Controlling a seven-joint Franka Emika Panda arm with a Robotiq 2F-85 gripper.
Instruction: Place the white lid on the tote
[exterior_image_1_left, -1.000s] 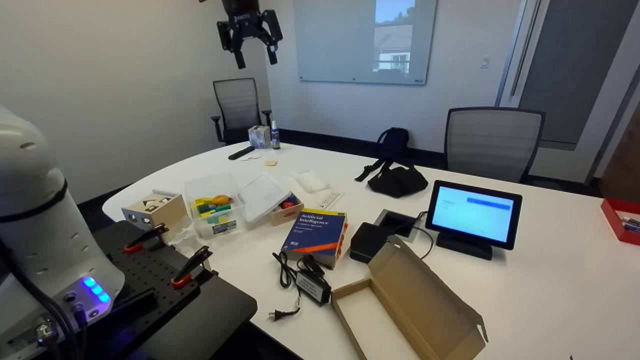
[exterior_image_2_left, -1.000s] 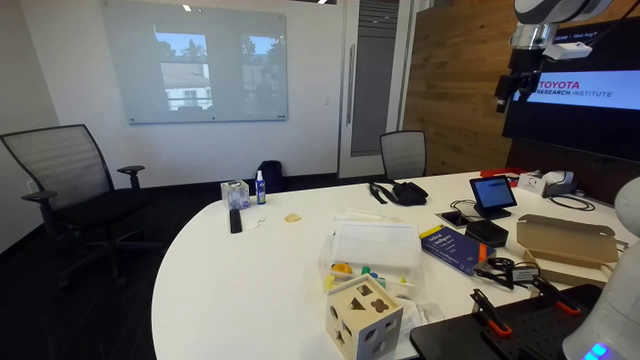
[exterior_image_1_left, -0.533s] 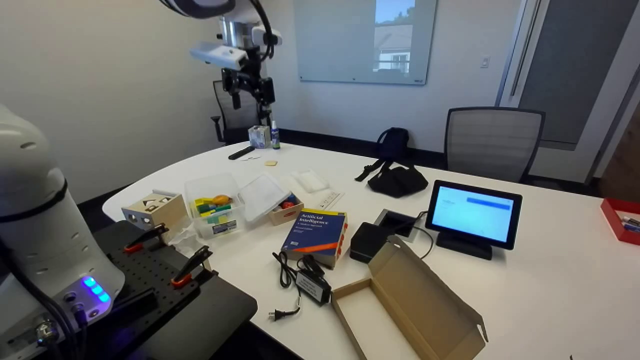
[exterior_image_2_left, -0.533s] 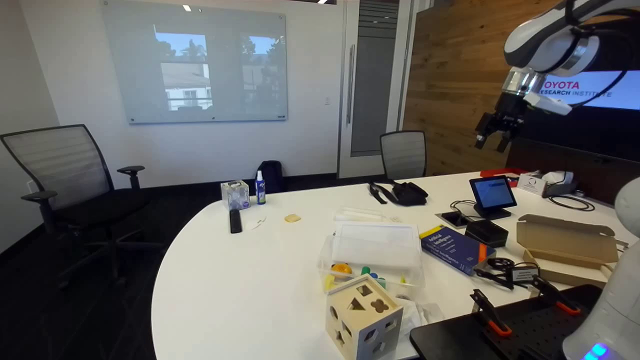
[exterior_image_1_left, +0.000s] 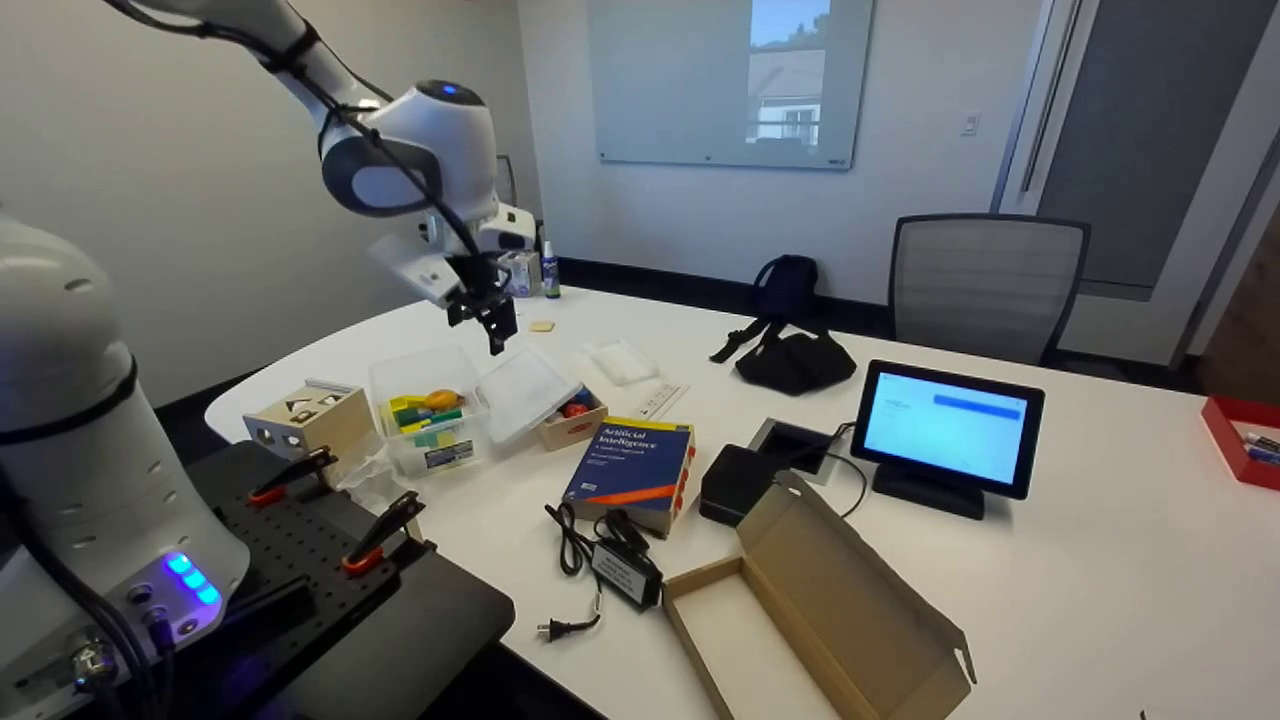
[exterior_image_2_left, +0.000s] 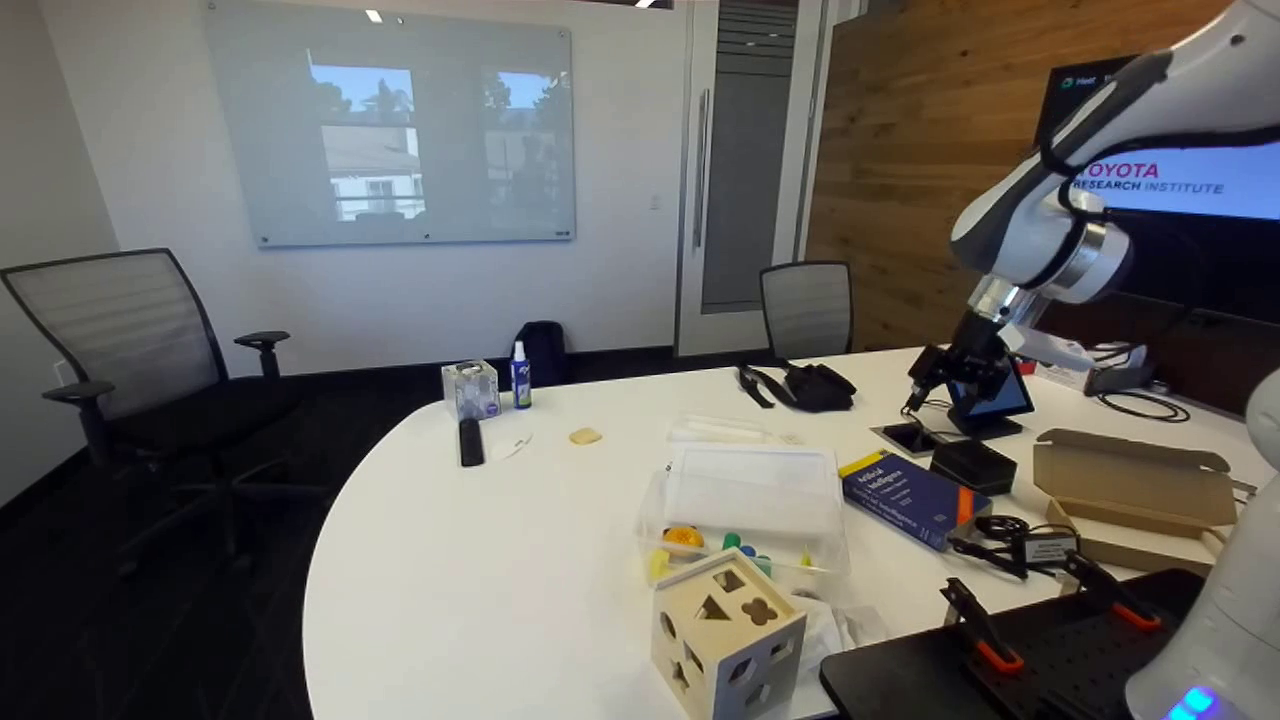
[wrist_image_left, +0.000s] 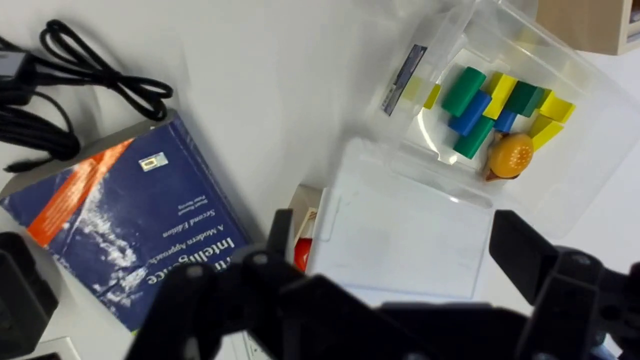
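The white lid is a thin, whitish semi-clear rectangle lying tilted, partly over a small wooden box and beside the tote. The tote is a clear plastic bin with colored blocks and a toy burger inside. In the wrist view, the lid lies between and below my spread fingers, its upper edge meeting the side of the tote. My gripper is open and empty, above the table. It also shows open in an exterior view. The gripper covers part of the view below the lid.
A wooden shape-sorter cube stands beside the tote. A thick blue book lies near the lid, with a black power adapter next to it. An open cardboard box, a black device and a tablet screen stand further along.
The arm has come down from high above the table, bringing the open gripper lower over the lid. The gripper has also turned and tilted. The lid, tote and other objects have not moved.
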